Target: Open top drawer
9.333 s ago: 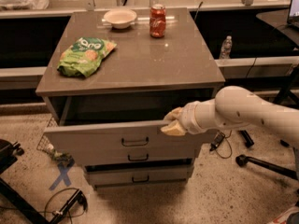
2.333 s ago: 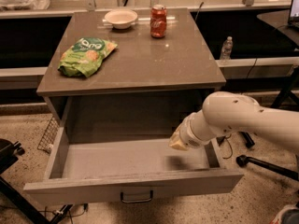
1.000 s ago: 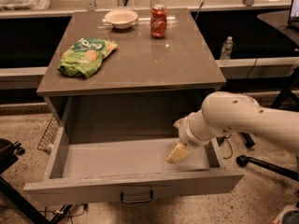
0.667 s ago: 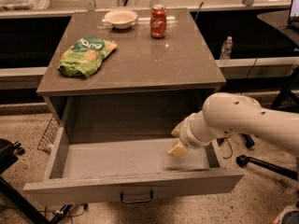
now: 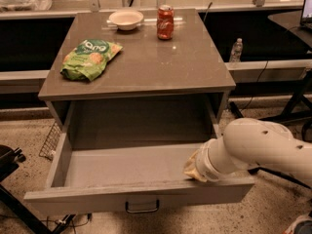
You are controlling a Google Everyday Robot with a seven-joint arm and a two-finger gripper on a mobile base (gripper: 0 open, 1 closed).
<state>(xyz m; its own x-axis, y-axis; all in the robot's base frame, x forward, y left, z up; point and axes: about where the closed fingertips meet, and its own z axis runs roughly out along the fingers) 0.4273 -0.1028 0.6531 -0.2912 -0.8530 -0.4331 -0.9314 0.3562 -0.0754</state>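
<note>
The top drawer (image 5: 122,167) is pulled far out of the grey-brown cabinet. Its plain grey tray holds nothing that I can see. Its front panel (image 5: 97,202) faces me with a small dark bar handle (image 5: 142,207) at centre. My gripper (image 5: 193,167) sits at the drawer's front right corner, just inside the front panel, at the end of the white arm (image 5: 265,147) that comes in from the right. Its white body and tan tip show.
On the cabinet top (image 5: 161,62) lie a green snack bag (image 5: 90,57), a white bowl (image 5: 126,19) and a red soda can (image 5: 165,22). A water bottle (image 5: 236,50) stands behind the cabinet to the right. A black stand base (image 5: 9,162) is at the left.
The drawer went from partly open to pulled far out. In the last second the gripper has shifted a little forward, toward the drawer's front right corner.
</note>
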